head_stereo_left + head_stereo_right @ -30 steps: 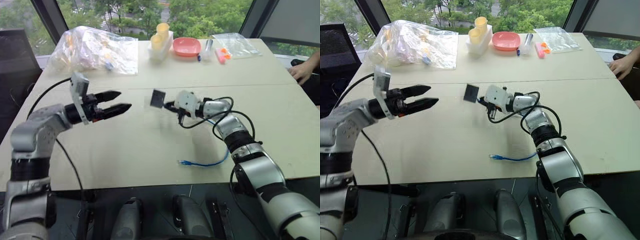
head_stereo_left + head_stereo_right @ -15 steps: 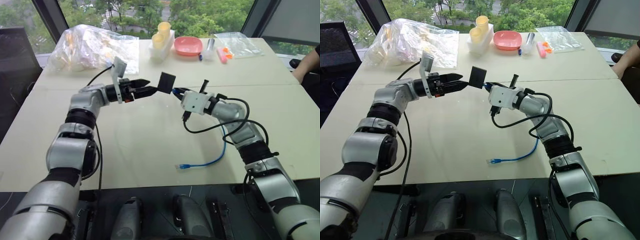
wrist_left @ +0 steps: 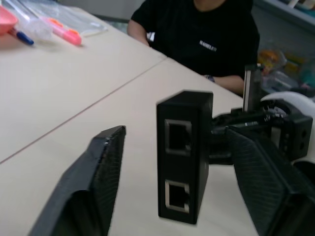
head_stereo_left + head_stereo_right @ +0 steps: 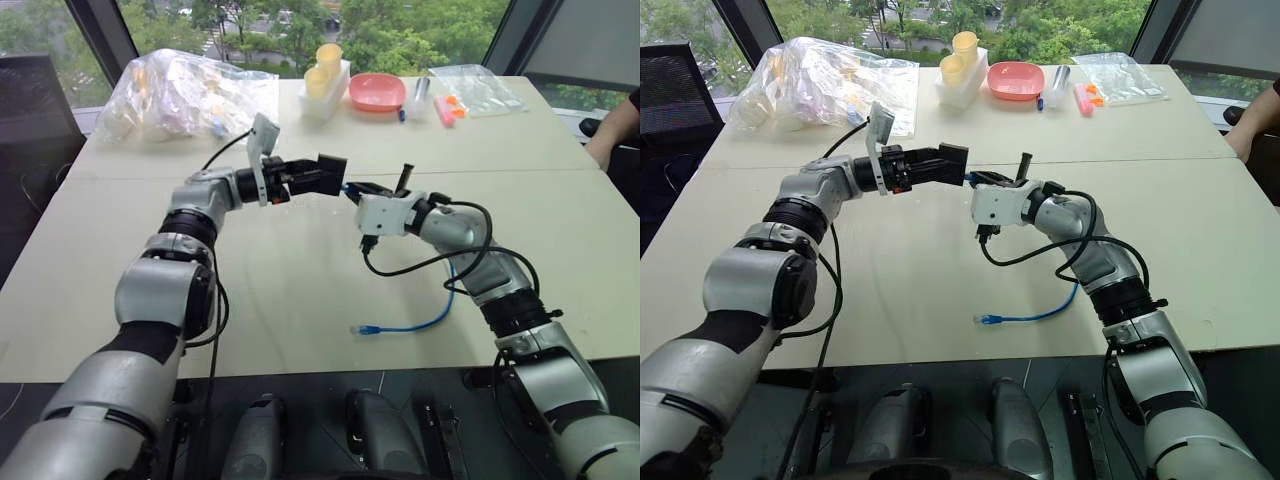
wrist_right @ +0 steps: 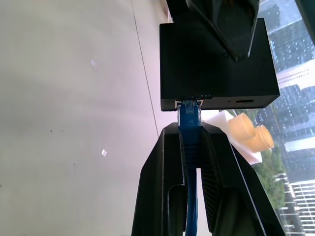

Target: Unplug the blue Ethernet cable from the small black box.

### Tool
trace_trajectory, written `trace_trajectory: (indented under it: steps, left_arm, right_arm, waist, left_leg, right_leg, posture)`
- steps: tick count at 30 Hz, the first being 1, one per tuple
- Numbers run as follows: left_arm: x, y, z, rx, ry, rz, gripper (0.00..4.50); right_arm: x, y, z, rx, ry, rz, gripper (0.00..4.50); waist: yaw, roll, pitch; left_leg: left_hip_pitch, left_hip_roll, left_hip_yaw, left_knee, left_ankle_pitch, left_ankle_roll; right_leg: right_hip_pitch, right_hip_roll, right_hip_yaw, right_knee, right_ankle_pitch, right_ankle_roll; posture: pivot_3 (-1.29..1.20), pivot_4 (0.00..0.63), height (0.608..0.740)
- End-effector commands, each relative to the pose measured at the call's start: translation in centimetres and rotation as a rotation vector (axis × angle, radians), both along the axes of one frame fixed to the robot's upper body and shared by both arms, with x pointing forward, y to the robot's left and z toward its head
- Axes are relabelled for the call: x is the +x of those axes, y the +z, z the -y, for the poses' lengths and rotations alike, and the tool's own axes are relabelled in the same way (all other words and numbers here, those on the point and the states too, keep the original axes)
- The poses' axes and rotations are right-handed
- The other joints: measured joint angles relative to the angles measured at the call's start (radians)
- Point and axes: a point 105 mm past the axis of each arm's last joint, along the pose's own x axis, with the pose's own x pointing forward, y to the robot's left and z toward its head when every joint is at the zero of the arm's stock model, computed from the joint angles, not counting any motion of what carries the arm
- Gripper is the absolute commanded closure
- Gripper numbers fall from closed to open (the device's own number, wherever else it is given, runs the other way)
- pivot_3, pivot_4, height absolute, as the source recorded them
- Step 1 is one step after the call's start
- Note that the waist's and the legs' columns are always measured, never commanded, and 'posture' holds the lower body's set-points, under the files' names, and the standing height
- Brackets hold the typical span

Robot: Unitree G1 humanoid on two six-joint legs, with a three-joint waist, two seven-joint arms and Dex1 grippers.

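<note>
Small black box is held up off the table, roughly at centre of the head view, between the two grippers. Blue Ethernet cable is plugged into the box's side facing the right gripper.

Right gripper: fingers together, clamped on the blue Ethernet cable right behind the plug. From there the cable runs back along the right arm, drops to the table and ends in a free plug lying at about 6 o'clock from the box, near the front edge.

Left gripper: fingers apart, one on each side of the box. Left wrist view shows a gap between each pad and the box, so it straddles but isn't clamped. Two empty ports show on the face of the box toward the left wrist camera. In the right wrist view one left fingertip overlaps the top face of the box; can't tell if it touches.

Rest of table: clear plastic bag at 10 o'clock from the box, white holder with yellow cups at 12, pink bowl at 1, another clear bag further right. A person's hand rests at the table's right edge, 3 o'clock; a person in a black shirt sits beyond the table in the left wrist view.
</note>
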Motion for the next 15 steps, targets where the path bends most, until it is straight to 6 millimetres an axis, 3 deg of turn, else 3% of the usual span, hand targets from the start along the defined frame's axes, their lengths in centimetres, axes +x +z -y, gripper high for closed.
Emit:
trace_trajectory:
  steps: [1,4,8,11,14,15]
  left_arm:
    - [-0.1,1.6,0.3,-0.036,-0.026,0.031,2.74]
    - [-0.3,1.2,0.3,-0.03,-0.044,0.023,3.89]
    - [-0.3,0.7,0.2,-0.01,-0.035,0.014,3.97]
    - [-0.2,0.6,-0.2,-0.053,-0.015,-0.008,3.97]
    - [-0.2,1.1,-0.7,-0.138,-0.013,-0.042,3.97]
    - [-0.2,1.1,-0.9,-0.162,-0.01,-0.057,3.97]
  right_arm:
    - [-0.7,1.5,-0.6,-0.01,0.027,0.065,4.5]
    - [-0.7,1.3,-0.6,-0.03,0.02,0.063,4.5]
    - [-1.0,1.3,-0.8,-0.018,0.026,0.035,4.5]
    - [-1.1,1.1,0.4,0.075,-0.032,-0.026,3.23]
    - [-2.0,-0.2,1.8,0.363,-0.096,-0.254,1.57]
    - [-2.6,-0.6,2.0,0.522,-0.098,-0.361,1.29]
  waist:
    - [0.001,0.0,0.0]
    - [0.003,0.0,0.0]
    - [0.002,0.0,0.0]
    - [0.001,0.0,0.0]
    - [0.004,0.0,0.0]
    - [0.005,0.0,0.0]
  left_leg:
    - [0.0,0.0,0.0,0.0,0.0,0.0]
    - [0.0,0.0,0.0,0.0,0.0,0.0]
    - [0.0,0.0,0.0,0.0,0.0,0.0]
    - [0.0,0.0,0.0,0.0,0.0,0.0]
    - [0.0,0.0,-0.002,0.0,0.0,0.0]
    - [0.0,0.0,-0.002,0.0,0.0,0.0]
  right_leg:
    - [0.0,0.0,0.0,0.0,0.0,0.0]
    - [0.0,0.0,0.0,0.0,0.0,0.0]
    - [0.0,0.0,0.0,0.0,0.0,0.0]
    - [0.0,0.0,0.0,0.0,0.0,0.0]
    - [0.0,0.0,-0.001,0.001,0.0,0.0]
    - [0.0,0.0,-0.001,0.001,0.0,0.0]
  posture:
    - [0.0,0.15,0.74]
    - [0.0,0.15,0.74]
    - [0.0,0.15,0.74]
    - [0.0,0.15,0.74]
    - [0.0,0.15,0.74]
    - [0.0,0.15,0.74]
